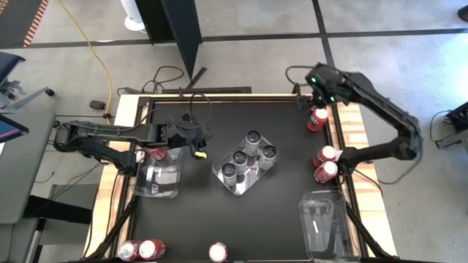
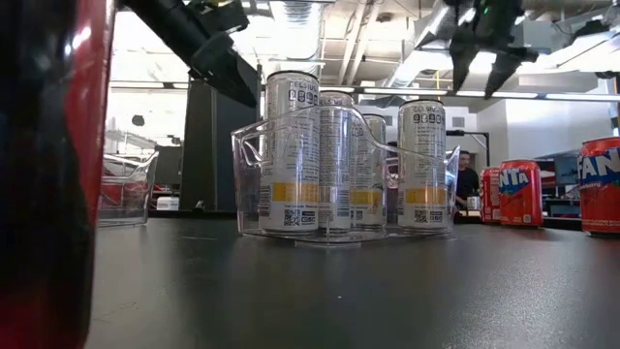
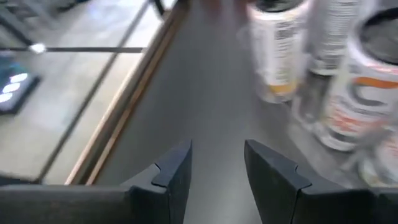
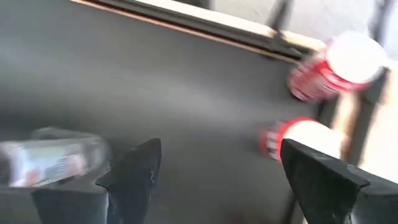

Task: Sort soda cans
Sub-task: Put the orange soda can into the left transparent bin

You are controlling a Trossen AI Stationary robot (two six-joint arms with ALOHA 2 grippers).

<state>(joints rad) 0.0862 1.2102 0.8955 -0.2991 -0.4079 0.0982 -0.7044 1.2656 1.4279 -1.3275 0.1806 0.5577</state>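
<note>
Several silver-grey soda cans (image 1: 245,157) stand upright in a clear tray (image 1: 219,174) at the table's middle; the low view shows them too (image 2: 291,145). Red cans stand along the right edge (image 1: 316,118) (image 1: 326,164), and one red can (image 1: 156,153) is in the left clear tray (image 1: 157,183). My left gripper (image 1: 196,140) hovers open just left of the middle tray, with nothing between its fingers (image 3: 214,171). My right gripper (image 1: 307,101) hangs open above the far right corner, near the red cans (image 4: 339,65), and is empty (image 4: 214,177).
A third clear tray (image 1: 322,223) stands at the near right. Three red cans (image 1: 151,249) (image 1: 218,253) line the near edge, one looming large in the low view (image 2: 48,174). Bare black tabletop lies between the trays.
</note>
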